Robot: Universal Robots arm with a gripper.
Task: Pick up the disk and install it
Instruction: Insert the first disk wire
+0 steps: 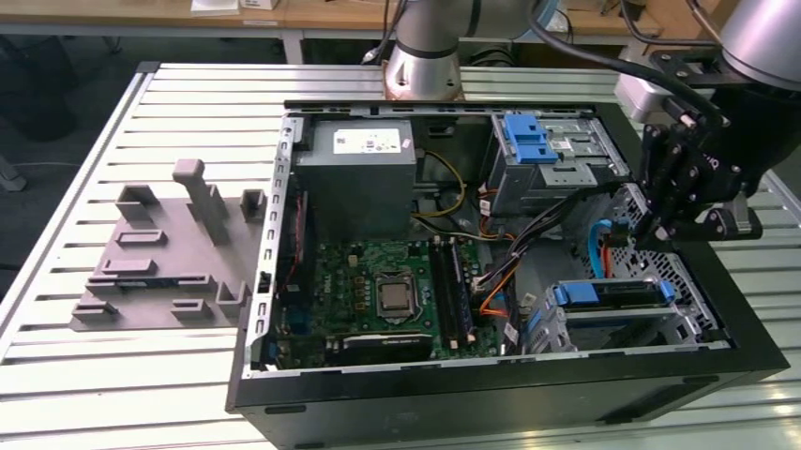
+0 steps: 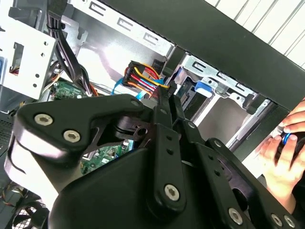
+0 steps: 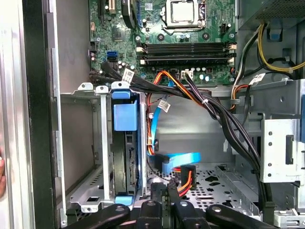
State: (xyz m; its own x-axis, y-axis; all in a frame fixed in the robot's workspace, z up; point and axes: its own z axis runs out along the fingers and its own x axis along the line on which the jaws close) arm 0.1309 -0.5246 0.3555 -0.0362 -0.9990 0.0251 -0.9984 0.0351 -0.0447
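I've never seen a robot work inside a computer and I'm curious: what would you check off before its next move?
1. Disk seated: ok. The disk stands in the drive cage with its blue frame showing.
2. What the robot's hand holds: cannot tell.
3. Cables clear of the robot's hand: not ok. The coloured wire plug lies right ahead of it, and the blue flat cable is close by.
4. People clear: not ok. A person's hand is just outside the case wall.
5. Case open for access: ok. The case lies on its side with the interior exposed.
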